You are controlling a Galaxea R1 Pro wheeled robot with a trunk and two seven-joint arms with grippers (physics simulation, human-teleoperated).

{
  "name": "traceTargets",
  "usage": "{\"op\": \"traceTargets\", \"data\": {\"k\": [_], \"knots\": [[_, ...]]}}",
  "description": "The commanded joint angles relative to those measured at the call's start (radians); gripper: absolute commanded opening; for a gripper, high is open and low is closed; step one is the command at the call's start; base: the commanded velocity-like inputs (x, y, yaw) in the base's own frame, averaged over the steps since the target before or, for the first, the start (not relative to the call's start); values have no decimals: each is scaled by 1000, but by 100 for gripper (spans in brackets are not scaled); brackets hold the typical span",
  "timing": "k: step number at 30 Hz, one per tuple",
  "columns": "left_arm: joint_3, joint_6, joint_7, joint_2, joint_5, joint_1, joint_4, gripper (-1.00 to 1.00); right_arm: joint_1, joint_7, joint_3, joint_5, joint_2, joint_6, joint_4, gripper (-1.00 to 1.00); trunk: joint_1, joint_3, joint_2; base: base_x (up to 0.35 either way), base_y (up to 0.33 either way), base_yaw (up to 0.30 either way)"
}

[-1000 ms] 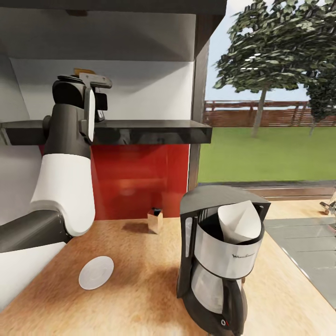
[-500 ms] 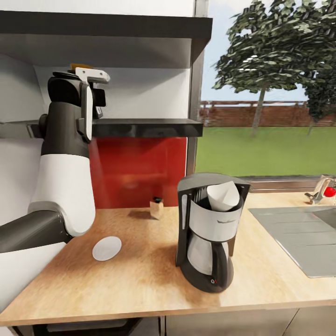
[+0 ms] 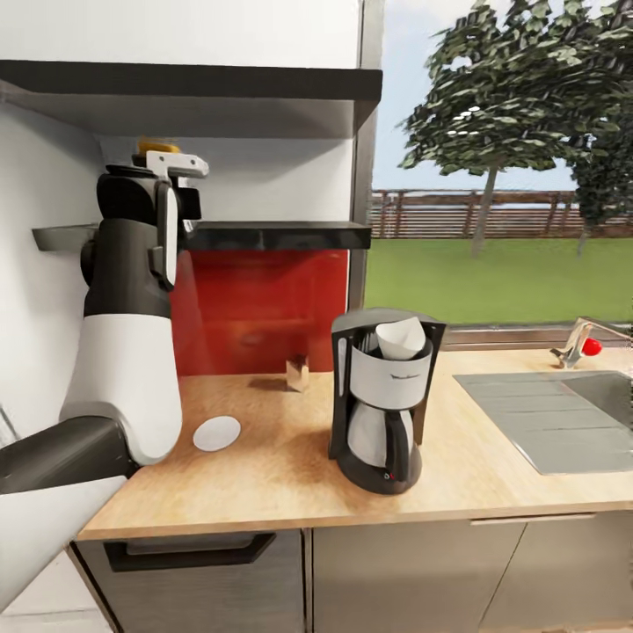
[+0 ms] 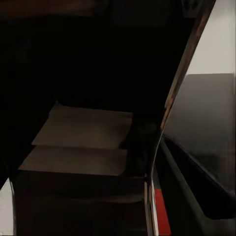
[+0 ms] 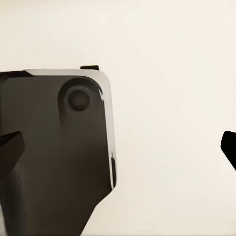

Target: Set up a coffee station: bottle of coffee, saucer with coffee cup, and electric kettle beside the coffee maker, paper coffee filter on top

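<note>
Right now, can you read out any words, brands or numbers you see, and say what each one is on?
Dark script logo on the silver band of the coffee maker: too small and blurred to read.
Small carton on the countertop: no print legible.
No other text visible.

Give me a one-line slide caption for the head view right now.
Left arm raised to the kitchen shelf; paper filter sits in the coffee maker, saucer on the countertop.

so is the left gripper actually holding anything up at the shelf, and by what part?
Yes, it is holding something; by what part cannot be told. The left arm is raised at the shelf, hiding its gripper; something yellow-orange peeks out just above the wrist. The left wrist view is too dark to show a grip.
</note>
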Motion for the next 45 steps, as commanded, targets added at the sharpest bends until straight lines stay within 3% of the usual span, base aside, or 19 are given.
{"op": "traceTargets", "data": {"k": [1, 10, 16, 20, 23, 27, 29, 32, 35, 39, 40, 41, 45], "knots": [[1, 2, -2, -1, 0, 15, -3, -100, 0, 1, -6, 0, 1, -4, 2, 100, 0, 0, -1, -337, 0, 0], [1, 2, -3, -1, 0, 56, -5, -100, 0, 1, -6, 0, 1, -4, 2, 100, 0, 0, -1, -336, 0, 0], [-2, -26, -4, -1, 0, 147, -5, -100, 0, -1, -6, 0, 1, -4, 2, 100, 0, 0, -1, -108, 0, 0], [-51, -93, -4, 2, 0, 296, -52, -100, 0, -2, -6, 0, 1, -4, 2, 100, 0, 0, -1, -7, 0, 0], [-61, -137, -6, 3, 0, 393, -94, -100, 0, -2, -6, 0, 4, -4, 1, 100, 0, 0, -1, 0, 0, 0], [-61, -153, -32, 8, 1, 481, -109, -100, 0, -2, -6, -1, 12, -5, 1, 100, 0, 0, -1, 0, 0, 0], [-60, -199, -43, 9, 5, 534, -106, -100, 0, -2, -6, -1, 14, -5, 0, 100, 0, 0, -1, 0, 0, 0], [-62, -324, -49, 9, 34, 608, -98, -100, 0, -2, -6, -1, 16, -5, -9, 100, 0, 0, -1, 0, 0, 0], [-69, -364, -66, 9, 44, 658, -80, -100, 0, -1, -7, -2, 16, -6, -18, 100, 0, 0, -1, 0, 0, 0], [-76, -419, -195, 13, 45, 695, -28, -100, 0, 0, -10, -6, 16, -6, -28, 100, 0, 0, -1, 0, 0, 0], [-76, -451, -227, 15, 44, 702, -6, -100, 0, 0, -12, -6, 16, -6, -33, 100, 0, 0, -1, 0, 0, 0], [-73, -526, -263, 17, 43, 714, 45, -100, 0, 1, -13, -7, 16, -6, -38, 100, 0, 0, -1, 0, 0, 0], [-68, -668, -279, 18, 43, 723, 158, -100, 0, 2, -14, -7, 16, -5, -40, 100, 0, 0, -1, 0, 0, -69]]}}
